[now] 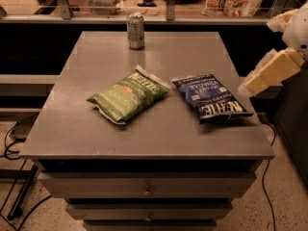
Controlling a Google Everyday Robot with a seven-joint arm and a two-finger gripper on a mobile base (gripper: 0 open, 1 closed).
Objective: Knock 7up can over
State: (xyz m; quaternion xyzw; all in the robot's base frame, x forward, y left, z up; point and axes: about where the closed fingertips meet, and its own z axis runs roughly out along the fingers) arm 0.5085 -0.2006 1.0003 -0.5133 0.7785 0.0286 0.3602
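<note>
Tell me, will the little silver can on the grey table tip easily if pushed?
Probably: the small silvery metal can stands upright, taller than wide, so a high push should topple it. Then it may roll on the flat grey table. The gripper hangs past its right edge.

Silvery-grey 7up can [135, 31], green chip bag [129, 95], dark blue chip bag [210, 98], pale yellow hand [250, 83] at right

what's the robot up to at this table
The robot's arm comes in at the right edge, its gripper off the right side of the table, near the dark blue chip bag and touching nothing. The 7up can stands upright near the far edge, not yet knocked over. A green chip bag lies flat mid-table.
</note>
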